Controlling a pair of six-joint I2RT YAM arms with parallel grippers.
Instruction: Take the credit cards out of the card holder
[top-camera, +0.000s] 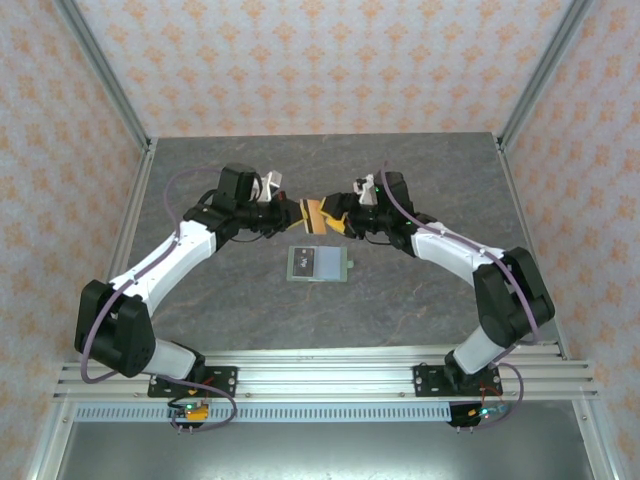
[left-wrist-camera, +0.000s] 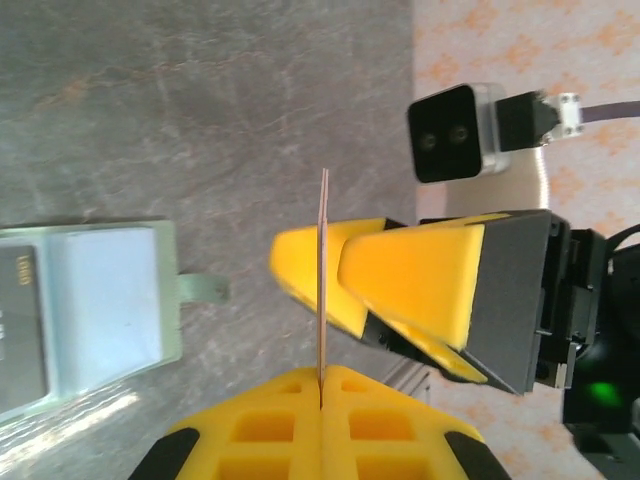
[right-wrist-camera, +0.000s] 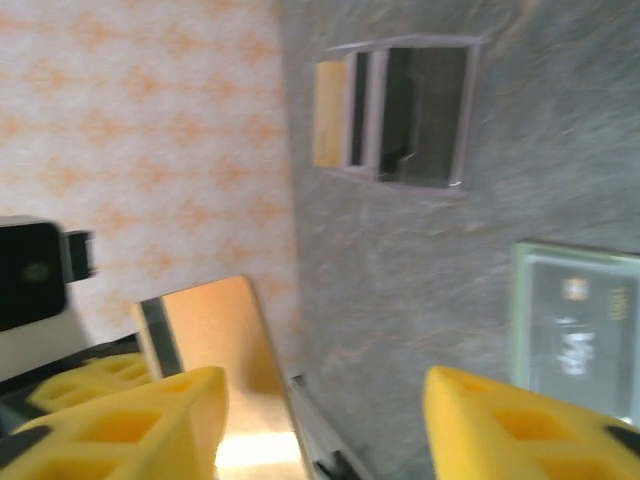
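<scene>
A grey, stone-veined table (top-camera: 200, 190) with a matt top stands inside walls (top-camera: 330, 60) papered in cream with an orange motif. There are aluminium posts (top-camera: 105, 70) at the corners and a slotted rail (top-camera: 330, 365) along the near edge.

The holder (top-camera: 320, 263) lies open and flat at the middle of the table, just nearer the bases than the two grippers. It is a pale sage rectangle with rounded corners, a smooth paler panel inside and a small tab (left-wrist-camera: 200, 288) on one edge. A dark card (left-wrist-camera: 20, 330) sits in its pocket.

The left gripper (left-wrist-camera: 322, 375) has blocky yellow fingers moulded with square recesses. They are clenched on a thin, stiff tan card (left-wrist-camera: 323, 230), seen edge-on and held above the table. The right gripper (right-wrist-camera: 325, 390) is just beside that card, its fingers spread with nothing between them.

More cards (right-wrist-camera: 390, 115), tan, pale and dark, lie flat in a close row on the table, apart from the holder
</scene>
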